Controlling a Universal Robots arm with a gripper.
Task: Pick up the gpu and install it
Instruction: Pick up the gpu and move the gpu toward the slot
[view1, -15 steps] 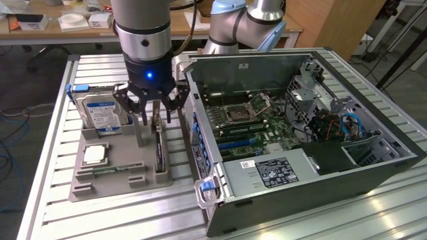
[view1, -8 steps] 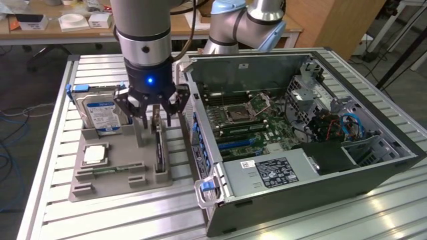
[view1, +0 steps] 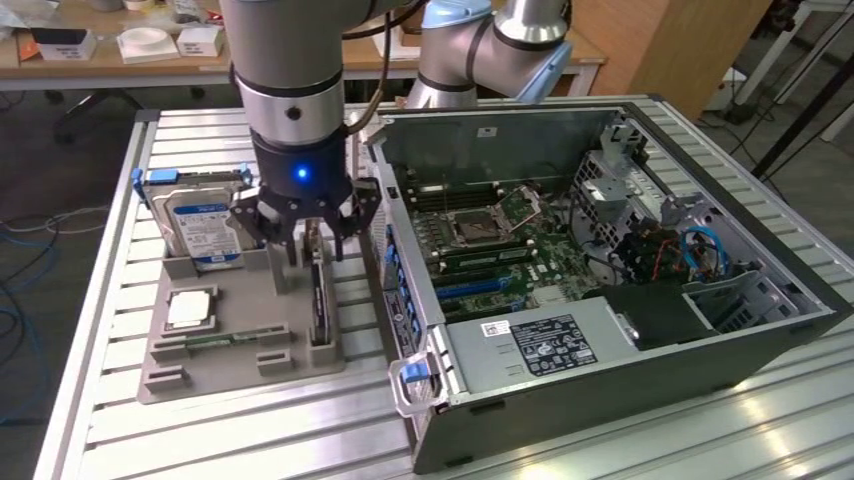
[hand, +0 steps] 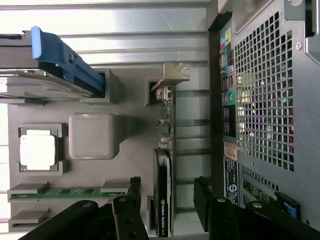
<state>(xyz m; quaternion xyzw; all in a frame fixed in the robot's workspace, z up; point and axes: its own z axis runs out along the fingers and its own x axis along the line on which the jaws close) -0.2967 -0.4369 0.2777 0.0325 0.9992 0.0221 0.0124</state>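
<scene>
The gpu (hand: 167, 125) stands on edge in a slot of the grey tray (view1: 220, 372), just beside the open computer case (view1: 601, 375). The gripper (view1: 312, 255) hangs directly over it. Its fingers (hand: 132, 194) are spread to either side of the card, with a gap on each side.

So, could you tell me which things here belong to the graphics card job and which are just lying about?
Job: gpu, standing on edge in the tray; gripper, open around it; open computer case.
Lying about: hard drive; processor; memory stick.
</scene>
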